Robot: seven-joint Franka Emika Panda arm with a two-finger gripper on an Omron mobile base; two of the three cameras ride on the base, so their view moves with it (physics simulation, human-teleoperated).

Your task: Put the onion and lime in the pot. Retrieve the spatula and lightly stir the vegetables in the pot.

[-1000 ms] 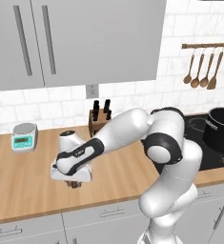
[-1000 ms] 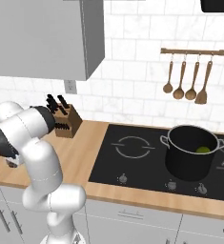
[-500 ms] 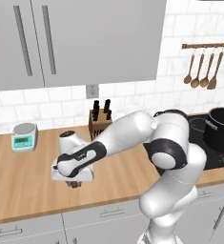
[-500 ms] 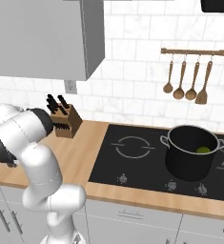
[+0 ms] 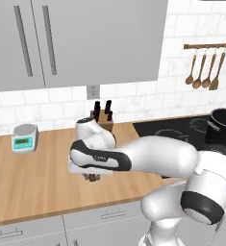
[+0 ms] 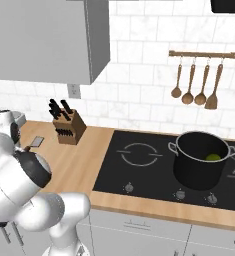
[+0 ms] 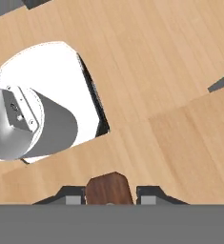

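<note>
The hand (image 5: 92,177) is held low over the wooden counter (image 5: 32,178), left of the cooktop (image 6: 149,165). In the hand view, a brown wooden piece (image 7: 108,188) is clamped between the two dark fingertips (image 7: 71,198). The black pot (image 6: 200,160) is seen standing on the cooktop, well apart from the hand, with a green lime (image 6: 213,157) inside it.

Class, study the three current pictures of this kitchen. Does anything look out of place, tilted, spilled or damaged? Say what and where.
Nothing stands out. The pot stands upright on the black cooktop with something green inside. The wooden utensils hang straight from their rail, and the knife block sits squarely on the wooden counter. The gripper has a brown object between its jaws.
</note>
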